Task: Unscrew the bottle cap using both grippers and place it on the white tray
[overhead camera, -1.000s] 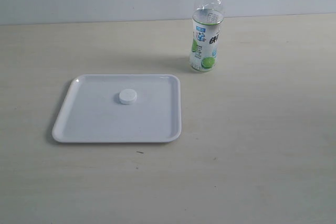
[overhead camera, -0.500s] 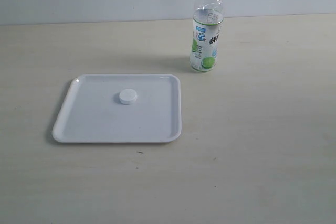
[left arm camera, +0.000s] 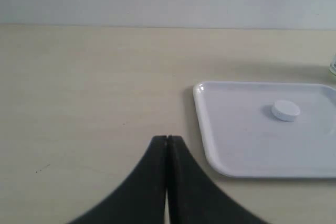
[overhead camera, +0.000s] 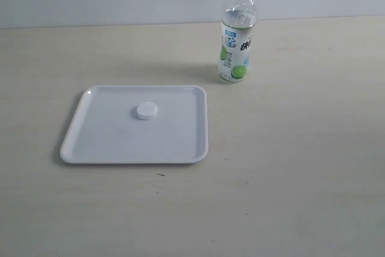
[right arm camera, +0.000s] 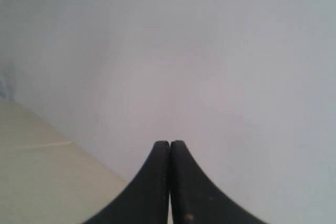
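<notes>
Nothing has moved — bottle cap (overhead camera: 147, 111) sits on white tray (overhead camera: 108, 139).
Uncapped bottle (overhead camera: 236, 46); left gripper (left arm camera: 167, 139), right gripper (right arm camera: 169, 143) pressed together, empty — seemingly done.

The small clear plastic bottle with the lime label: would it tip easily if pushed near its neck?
Probably: the small clear plastic bottle stands tall on a narrow base. Its round white cap lies on the white square tray, so any contents might spill. Such clear plastic likely dents if squeezed.
</notes>
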### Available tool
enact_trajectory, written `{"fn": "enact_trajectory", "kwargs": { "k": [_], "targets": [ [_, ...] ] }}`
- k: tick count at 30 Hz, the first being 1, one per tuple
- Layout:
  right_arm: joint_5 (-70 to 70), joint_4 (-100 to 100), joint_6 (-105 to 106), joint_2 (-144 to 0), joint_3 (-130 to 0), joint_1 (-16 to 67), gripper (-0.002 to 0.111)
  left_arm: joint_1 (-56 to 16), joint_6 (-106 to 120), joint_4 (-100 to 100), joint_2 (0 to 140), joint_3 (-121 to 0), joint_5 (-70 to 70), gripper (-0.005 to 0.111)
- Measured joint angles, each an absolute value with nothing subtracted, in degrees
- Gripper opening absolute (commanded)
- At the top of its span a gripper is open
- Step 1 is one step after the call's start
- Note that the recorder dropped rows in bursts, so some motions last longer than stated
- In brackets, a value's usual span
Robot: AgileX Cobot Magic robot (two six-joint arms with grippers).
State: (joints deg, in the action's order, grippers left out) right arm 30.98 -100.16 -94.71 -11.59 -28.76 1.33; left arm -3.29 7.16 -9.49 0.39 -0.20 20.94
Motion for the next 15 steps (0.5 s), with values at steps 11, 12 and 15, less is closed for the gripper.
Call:
{"fn": "enact_trajectory", "kwargs": {
  "k": [11, 12, 15],
  "targets": [
    [15.08, -99.30, -105.57, -11.59, -28.53, 1.33, 0.000, -3.29, 7.16, -9.49, 0.39, -0.20, 20.94, 0.000],
    [14.98, -97.25, -102.84, -11.69, -28.24, 1.33, 0.000, -3.29, 7.16, -9.49, 0.39, -0.20, 20.94, 0.000],
    [12.97, -77.28, -84.46, -11.69, -26.07, 1.33, 0.000, -3.29, 7.16, -9.49, 0.39, -0.20, 20.94, 0.000]
  ]
}}
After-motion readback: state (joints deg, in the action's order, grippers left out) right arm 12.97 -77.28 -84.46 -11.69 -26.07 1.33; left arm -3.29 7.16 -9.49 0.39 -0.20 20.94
